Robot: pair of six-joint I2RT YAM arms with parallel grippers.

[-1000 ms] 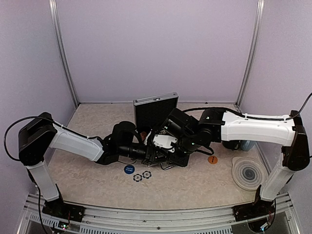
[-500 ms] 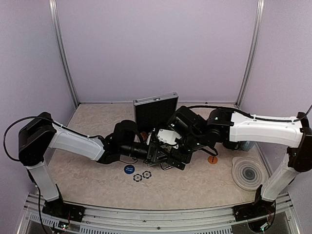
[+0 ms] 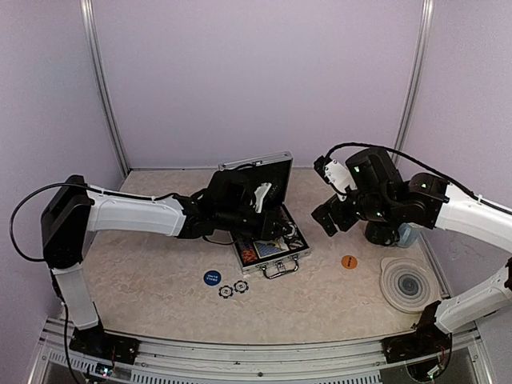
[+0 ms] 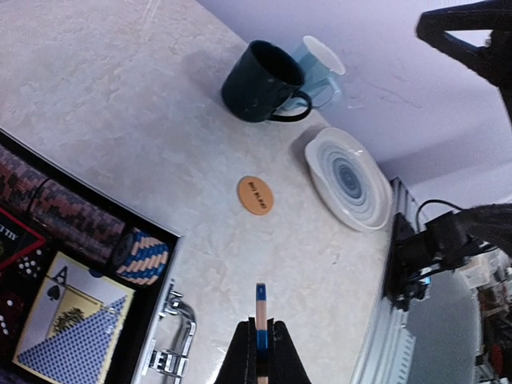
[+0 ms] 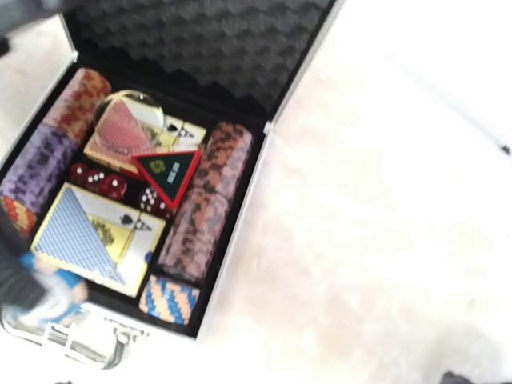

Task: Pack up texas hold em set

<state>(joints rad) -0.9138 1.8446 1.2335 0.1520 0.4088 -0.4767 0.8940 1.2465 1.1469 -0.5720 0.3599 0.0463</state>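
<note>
The left end effector is closed on a thin blue piece, near the open case. The right end effector is wide open.

Sat open, a silver case, foam lid upright; held chip rows, red deck, blue deck, black triangle; left blue button, two chips in front, orange button rightward; had one chip pinched in left gripper.
</note>
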